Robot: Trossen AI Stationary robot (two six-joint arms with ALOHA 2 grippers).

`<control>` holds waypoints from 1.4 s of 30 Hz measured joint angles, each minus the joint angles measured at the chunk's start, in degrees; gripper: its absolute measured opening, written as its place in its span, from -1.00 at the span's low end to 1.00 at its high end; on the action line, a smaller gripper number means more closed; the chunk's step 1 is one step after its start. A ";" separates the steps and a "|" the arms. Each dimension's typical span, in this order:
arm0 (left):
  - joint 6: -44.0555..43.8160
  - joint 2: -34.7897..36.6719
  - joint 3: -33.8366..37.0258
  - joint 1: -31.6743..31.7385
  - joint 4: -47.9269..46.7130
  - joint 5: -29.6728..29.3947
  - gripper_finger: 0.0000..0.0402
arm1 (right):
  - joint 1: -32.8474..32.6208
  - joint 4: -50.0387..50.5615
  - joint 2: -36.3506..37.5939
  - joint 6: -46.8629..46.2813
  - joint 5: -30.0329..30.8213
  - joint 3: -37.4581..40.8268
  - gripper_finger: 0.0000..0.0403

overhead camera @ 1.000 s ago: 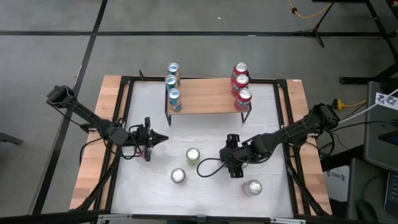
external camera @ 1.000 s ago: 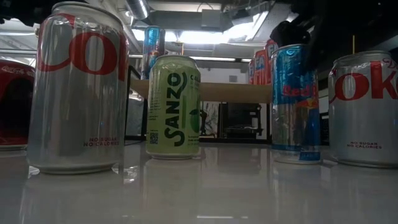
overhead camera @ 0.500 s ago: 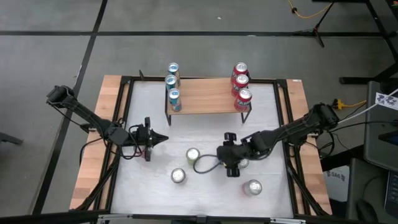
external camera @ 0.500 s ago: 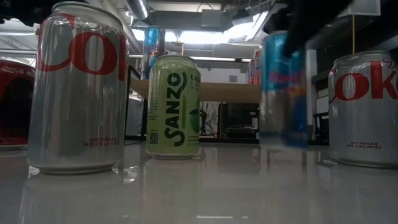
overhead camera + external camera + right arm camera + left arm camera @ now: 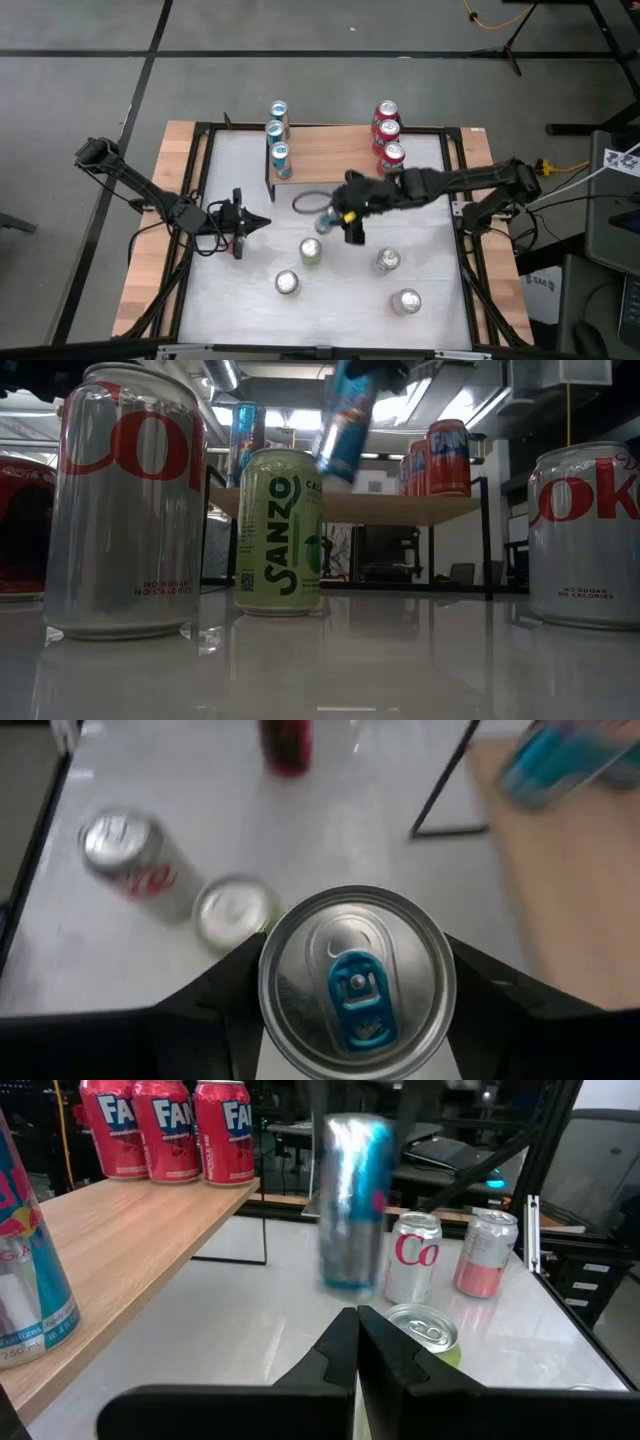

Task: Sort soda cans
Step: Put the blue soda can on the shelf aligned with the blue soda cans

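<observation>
My right gripper [image 5: 338, 220] is shut on a blue soda can [image 5: 345, 418], held above the table's middle just in front of the wooden shelf [image 5: 335, 160]. Three blue cans [image 5: 277, 133] stand on the shelf's left end and three red cans [image 5: 387, 132] on its right end. On the table stand a green can [image 5: 310, 252] and silver cans [image 5: 287, 283], [image 5: 388, 261], [image 5: 407, 300]. My left gripper [image 5: 262, 222] waits shut at the table's left, holding nothing. My right gripper pinches the blue can between its two fingers [image 5: 235, 982], one on each side of the can's wall just below the silver top [image 5: 355, 982]. The fingers slant down from the table's right. The can hangs clear of the table, tilted [image 5: 340, 435].
In the low view a large silver cola can [image 5: 125, 500] stands near left, another [image 5: 585, 535] near right, and a red can [image 5: 25, 525] at the left edge. Black frame rails [image 5: 200, 200] run along the table's sides. A cable loop [image 5: 308, 202] hangs by the right gripper.
My right gripper has lifted the blue can off the table and carried it up, toward the far edge and leftward to the shelf. The can stood upright on the table and now hangs tilted. A silver can beneath the arm has come into view.
</observation>
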State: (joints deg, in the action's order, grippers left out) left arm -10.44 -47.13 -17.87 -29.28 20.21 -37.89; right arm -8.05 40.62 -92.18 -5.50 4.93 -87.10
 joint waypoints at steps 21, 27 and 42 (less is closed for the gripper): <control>0.28 -4.15 0.00 15.04 4.52 5.53 -1.00 | 21.14 -0.24 0.04 12.04 -7.43 -8.06 0.11; 0.47 -8.48 -0.01 18.69 10.28 10.09 -1.00 | 23.25 0.55 0.04 13.09 -7.56 -8.06 0.12; 0.52 -15.59 0.00 21.51 19.89 15.23 -1.00 | 23.10 6.18 -0.83 13.54 -7.58 -8.06 0.12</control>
State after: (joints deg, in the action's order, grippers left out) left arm -9.91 -62.72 -17.87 -7.77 40.10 -22.66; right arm 15.05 46.80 -93.01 8.04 -2.66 -95.15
